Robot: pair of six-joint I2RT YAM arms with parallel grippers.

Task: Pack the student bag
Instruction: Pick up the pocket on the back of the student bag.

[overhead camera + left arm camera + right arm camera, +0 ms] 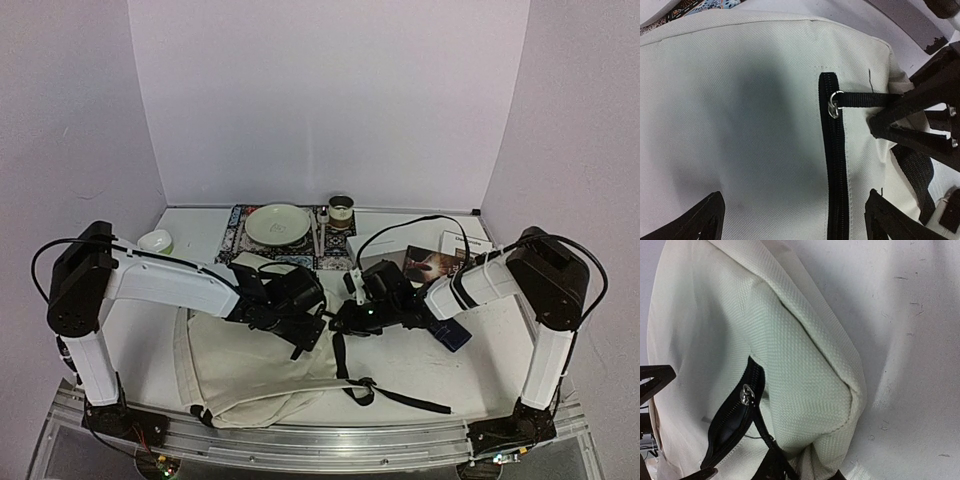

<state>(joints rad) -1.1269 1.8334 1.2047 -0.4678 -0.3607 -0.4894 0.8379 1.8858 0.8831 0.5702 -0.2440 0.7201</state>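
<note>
Left gripper (795,222) first, since its own fingers (715,210) fill the bottom corners of the left wrist view. They stand wide apart with nothing between them, hovering over the student bag (250,370) with no hold on it. That bag lies flat on the table (490,370) toward 6 o'clock in the overhead view, right in front of the two arm bases.

Its zip (835,180) looks closed all the way, with the slider (834,105) parked at the 12 o'clock end of the track in the left wrist view. Right gripper (875,124) comes in from 3 o'clock with its fingertips pinched tight on the black pull strap (862,99), which stretches out sideways from the slider.

So the step in hand reads as opening the bag, barely started, nothing packed. Stuff that might go in, like the booklets (440,262) at 2 o'clock, sits well apart from it.

Next move probably needs the right arm to swing its pull round so it runs along the track toward 6 o'clock instead of across it. Meanwhile the left one would have to press the fabric down beside the zip so the soft bag doesn't slide or bunch up
</note>
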